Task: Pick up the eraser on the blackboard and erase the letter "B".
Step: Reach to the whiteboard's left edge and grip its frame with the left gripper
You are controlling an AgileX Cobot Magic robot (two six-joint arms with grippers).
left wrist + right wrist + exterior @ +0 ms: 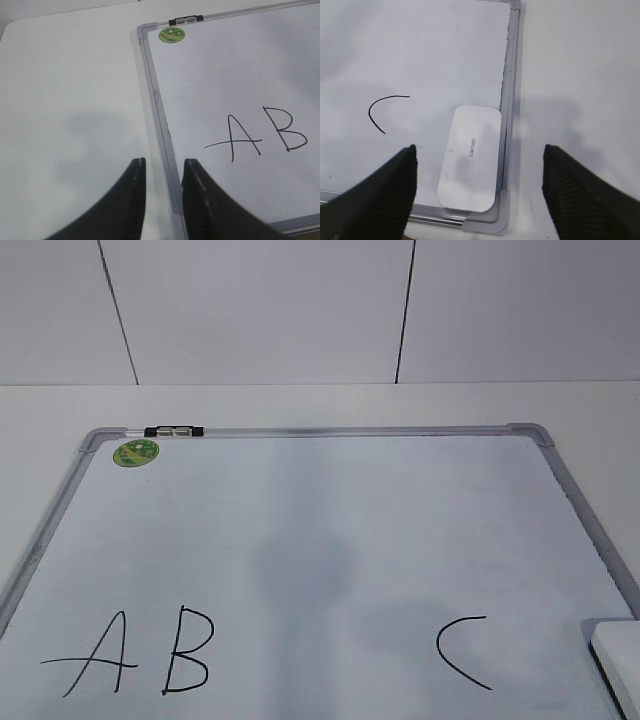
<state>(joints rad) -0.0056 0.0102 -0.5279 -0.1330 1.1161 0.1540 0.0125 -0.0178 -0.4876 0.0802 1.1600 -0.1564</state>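
White and grey-framed, the blackboard (330, 530) fills most of the table (300, 405). Lying flat in its near right corner against the frame is the eraser (470, 157) (small grey print on top). Above it hangs the right gripper (479, 172), jaws spread wide, holding nothing. The left gripper (164, 170) hovers over the board's left frame, jaws narrowly apart, empty. The letter "B" (190, 650) sits between "A" (100, 652) and "C" (462, 650).

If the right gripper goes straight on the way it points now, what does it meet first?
Most likely the eraser: it lies flat on the blackboard corner, between the open right gripper fingers and just ahead of them. Depth is hard to judge from the wrist view, but nothing else shows in between.
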